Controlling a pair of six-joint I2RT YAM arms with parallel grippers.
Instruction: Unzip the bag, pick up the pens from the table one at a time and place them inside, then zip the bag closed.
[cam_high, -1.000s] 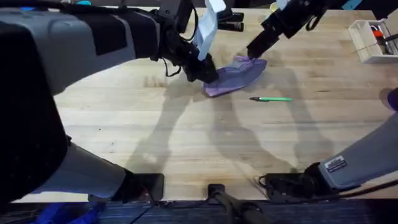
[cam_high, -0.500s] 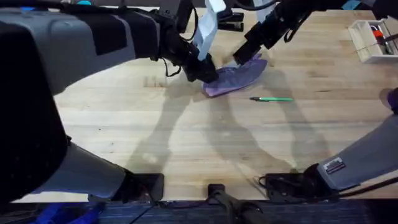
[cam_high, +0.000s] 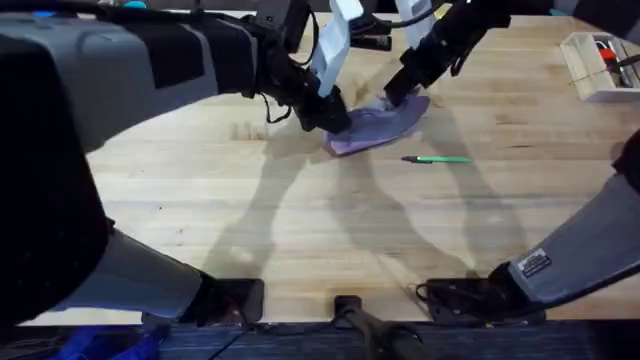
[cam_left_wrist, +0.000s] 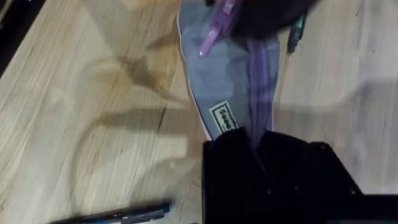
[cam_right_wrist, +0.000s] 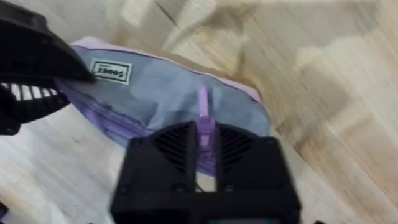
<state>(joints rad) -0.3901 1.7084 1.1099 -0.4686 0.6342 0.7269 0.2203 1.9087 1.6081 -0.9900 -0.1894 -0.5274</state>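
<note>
The lavender bag (cam_high: 378, 124) lies on the table (cam_high: 300, 220) at centre back. My left gripper (cam_high: 330, 115) is shut on the bag's left end, which the left wrist view shows pinched at the zipper line (cam_left_wrist: 255, 140). At the bag's far right edge, my right gripper (cam_high: 393, 95) is closing on the purple zipper pull (cam_right_wrist: 203, 112). The bag (cam_right_wrist: 168, 93) carries a small label (cam_left_wrist: 224, 117). A green pen (cam_high: 437, 159) lies just right of the bag in front. A dark pen (cam_left_wrist: 118, 214) rests on the wood close to the left gripper.
A white wooden box (cam_high: 592, 66) holding markers stands at the back right edge. A black stapler (cam_high: 372, 40) sits behind the bag. Bare wood (cam_high: 330, 250) stretches across the front half of the table.
The right arm has swung a little leftward over the bag, its gripper staying at the bag's right end. The left gripper and the green pen have not moved.
</note>
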